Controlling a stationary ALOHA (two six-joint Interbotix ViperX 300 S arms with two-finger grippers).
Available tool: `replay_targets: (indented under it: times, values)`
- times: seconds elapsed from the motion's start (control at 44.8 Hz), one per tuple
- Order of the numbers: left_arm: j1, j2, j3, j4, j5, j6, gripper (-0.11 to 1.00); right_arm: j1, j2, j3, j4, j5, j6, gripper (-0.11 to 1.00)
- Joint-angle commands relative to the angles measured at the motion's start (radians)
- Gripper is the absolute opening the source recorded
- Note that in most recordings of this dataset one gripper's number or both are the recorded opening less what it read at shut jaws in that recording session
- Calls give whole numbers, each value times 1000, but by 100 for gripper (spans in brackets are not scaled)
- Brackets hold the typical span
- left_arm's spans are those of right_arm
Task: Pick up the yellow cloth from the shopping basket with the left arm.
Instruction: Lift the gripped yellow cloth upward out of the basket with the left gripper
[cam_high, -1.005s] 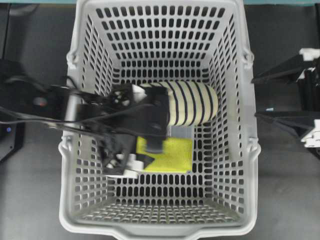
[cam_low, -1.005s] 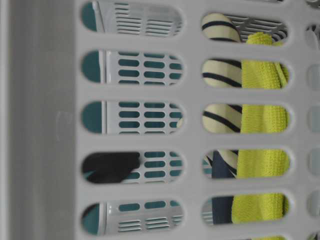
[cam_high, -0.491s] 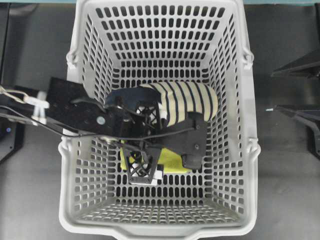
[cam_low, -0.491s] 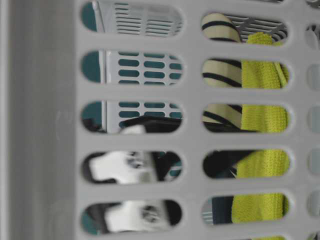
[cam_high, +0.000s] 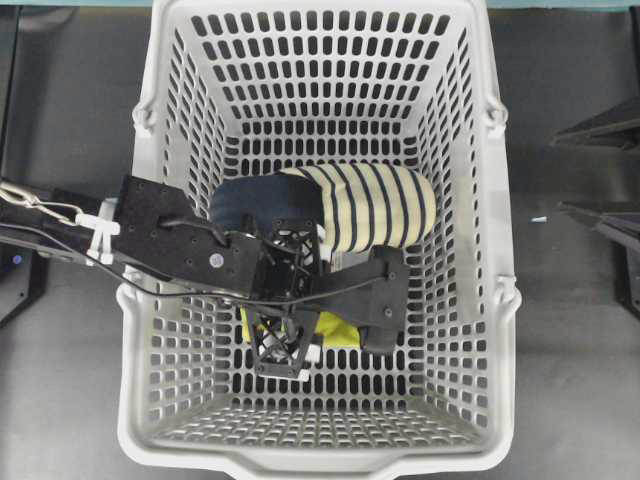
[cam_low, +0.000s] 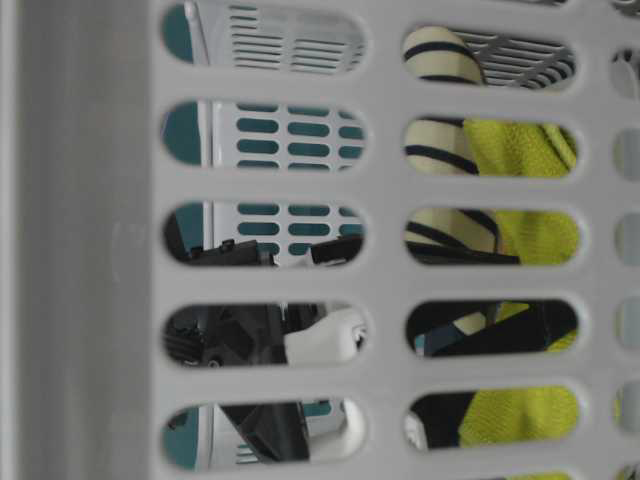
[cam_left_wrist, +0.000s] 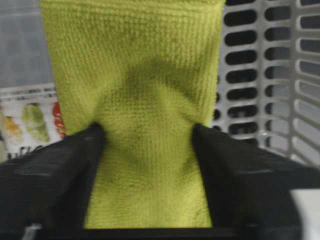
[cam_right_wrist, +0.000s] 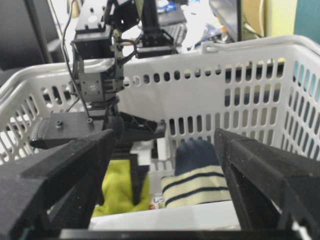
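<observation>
Reaching down into the basket (cam_high: 160, 150), the left end effector (cam_left_wrist: 145, 165) has both fingers (cam_left_wrist: 55, 175) pressed into the sides of the yellow cloth (cam_left_wrist: 140, 100), bunching it between them: closed on the cloth. Cloth lies on the basket floor, near the front wall, mostly hidden under the left arm (cam_high: 180, 250) in the overhead view. Striped slipper (cam_high: 375, 205) just behind it, mid-basket. A printed label (cam_left_wrist: 30, 120) shows beside the cloth. Right end effector (cam_right_wrist: 160, 200) outside the basket's right wall, fingers spread wide, holding nothing.
</observation>
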Motion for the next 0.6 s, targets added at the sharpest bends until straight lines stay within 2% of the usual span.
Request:
replay_targets:
  times: [0.0,0.089,0.179,0.38,0.581]
  values:
    - [-2,-9,-5,3,21,3,53,-2,2,-14,3,-9,0,77]
    - [-3,-32,-37,2,60,3,28,-2,-6,-12,3,-15,0,77]
    - [-3,-60,-97,3,110,3,13,-2,-12,-12,3,-12,0,77]
    - [-5,-106,-305,5,284,-2,13,2,-20,-6,3,-11,-2,77]
    - [-3,-109,-594,5,482,5,13,2,-20,5,3,-15,2,77]
